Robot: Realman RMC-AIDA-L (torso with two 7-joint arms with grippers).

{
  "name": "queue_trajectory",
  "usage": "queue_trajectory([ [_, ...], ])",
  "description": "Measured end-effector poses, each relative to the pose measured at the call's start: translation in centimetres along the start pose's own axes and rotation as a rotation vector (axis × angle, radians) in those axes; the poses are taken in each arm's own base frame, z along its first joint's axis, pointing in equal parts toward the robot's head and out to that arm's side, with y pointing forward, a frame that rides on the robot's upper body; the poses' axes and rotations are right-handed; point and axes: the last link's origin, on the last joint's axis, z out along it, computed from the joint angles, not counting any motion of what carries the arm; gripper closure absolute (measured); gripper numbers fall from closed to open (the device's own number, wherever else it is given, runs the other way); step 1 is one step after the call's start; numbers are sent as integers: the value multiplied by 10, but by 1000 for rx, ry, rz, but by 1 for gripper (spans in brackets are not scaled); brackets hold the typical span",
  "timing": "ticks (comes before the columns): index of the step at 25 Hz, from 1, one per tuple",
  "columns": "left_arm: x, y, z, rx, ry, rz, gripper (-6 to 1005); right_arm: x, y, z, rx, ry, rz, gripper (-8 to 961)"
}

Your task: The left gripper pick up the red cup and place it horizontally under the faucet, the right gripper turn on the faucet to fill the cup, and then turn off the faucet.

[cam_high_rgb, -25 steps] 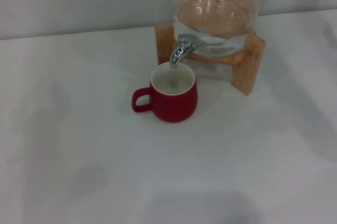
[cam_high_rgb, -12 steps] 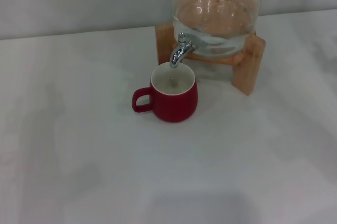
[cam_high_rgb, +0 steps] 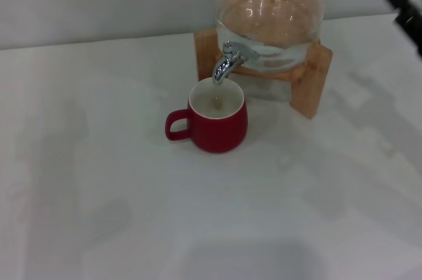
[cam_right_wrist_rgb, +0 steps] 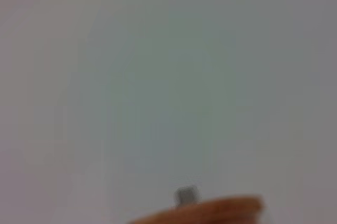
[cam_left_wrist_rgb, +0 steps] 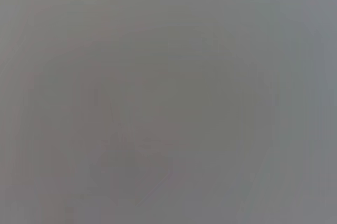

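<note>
The red cup [cam_high_rgb: 218,120] is seen standing upright on the white table [cam_high_rgb: 99,181], its off-white interior facing up and its small loop handle turned toward the robot's left. The cup sits directly under the spout of the faucet [cam_high_rgb: 226,62], with the spout tip just above the rim at the far edge of the opening. The faucet is mounted low on the front of a clear glass jar [cam_high_rgb: 270,20], which is carried on a wooden stand [cam_high_rgb: 310,79] just behind and to the right of the cup. A pale level of liquid is noted in the lower part of the jar. The right gripper [cam_high_rgb: 407,4] is found at the far right edge of the head view, high up and well apart from the faucet and jar; only a blurred black portion is visible, so whether its fingers are apart or together cannot be told. The left gripper is not seen in any view. In the right wrist view a curved strip of the jar's wooden lid [cam_right_wrist_rgb: 210,211] with a small grey piece above it is recorded at one edge; the rest is featureless. The left wrist view shows only a uniform grey field.
</note>
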Motion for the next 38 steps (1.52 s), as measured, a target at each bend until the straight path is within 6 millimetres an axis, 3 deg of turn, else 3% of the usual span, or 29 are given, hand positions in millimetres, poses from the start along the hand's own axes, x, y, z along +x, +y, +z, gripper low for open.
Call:
queue_trajectory([
  [15, -3, 7, 13, -24, -21, 1, 303, 33, 27, 6, -226, 222, -79, 264],
  [26, -4, 13, 14, -43, -27, 9, 303, 53, 34, 33, -297, 306, -140, 264],
  [38, -3, 19, 11, -62, -16, 13, 303, 63, 37, 51, -327, 348, -171, 264],
])
